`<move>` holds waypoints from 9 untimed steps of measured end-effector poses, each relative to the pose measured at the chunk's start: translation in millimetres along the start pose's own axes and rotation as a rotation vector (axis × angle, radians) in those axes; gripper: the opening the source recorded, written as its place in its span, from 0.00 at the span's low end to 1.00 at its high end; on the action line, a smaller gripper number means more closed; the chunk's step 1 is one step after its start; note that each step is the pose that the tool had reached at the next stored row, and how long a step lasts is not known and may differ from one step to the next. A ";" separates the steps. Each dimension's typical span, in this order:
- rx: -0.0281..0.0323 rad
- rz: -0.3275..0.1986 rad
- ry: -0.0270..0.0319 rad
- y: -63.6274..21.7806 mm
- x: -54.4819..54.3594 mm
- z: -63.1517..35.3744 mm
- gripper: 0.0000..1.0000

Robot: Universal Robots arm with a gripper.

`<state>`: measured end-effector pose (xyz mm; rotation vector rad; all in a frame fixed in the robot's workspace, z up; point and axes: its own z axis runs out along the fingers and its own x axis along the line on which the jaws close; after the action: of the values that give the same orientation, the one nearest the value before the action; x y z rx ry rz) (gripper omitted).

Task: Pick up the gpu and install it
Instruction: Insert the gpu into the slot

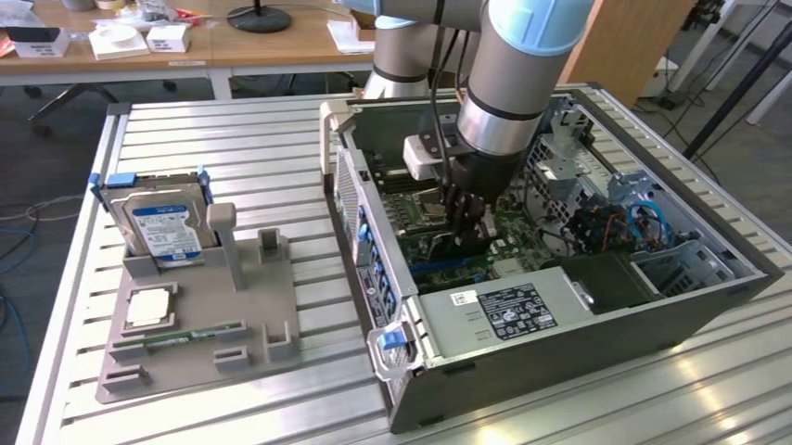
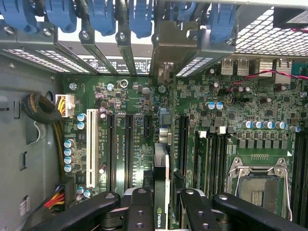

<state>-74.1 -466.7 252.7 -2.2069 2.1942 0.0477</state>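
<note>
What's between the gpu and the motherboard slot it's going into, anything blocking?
Nothing visible. The gripper holds the gpu edge-on over the motherboard, its bracket up at the rear slot openings. No cable or part crosses under the card; the bundled cables sit off at the case wall.

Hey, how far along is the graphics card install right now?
Done: the card has been picked up and carried into the open computer case. In hand: the end effector grips the graphics card edge-on over the motherboard, its metal bracket up at the rear slot openings. Left: whether it is fully seated in its slot cannot be told, and the end effector has not let go.
</note>
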 end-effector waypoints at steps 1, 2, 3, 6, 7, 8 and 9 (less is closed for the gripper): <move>0.0000 0.000 0.0001 0.0 0.0 0.0 0.26; -0.0001 0.000 0.0002 0.0 0.0 -0.1 0.26; -0.0002 0.000 0.0002 0.0 0.0 -0.1 0.26; -0.0003 0.000 0.0005 0.0 0.1 0.4 0.26; -0.0002 0.000 0.0006 0.1 0.1 0.3 0.26; -0.0003 0.000 0.0005 0.0 0.1 0.4 0.26; -0.0002 0.000 0.0005 0.0 0.1 0.4 0.26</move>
<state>-74.1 -466.7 252.3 -2.2073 2.1945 0.0474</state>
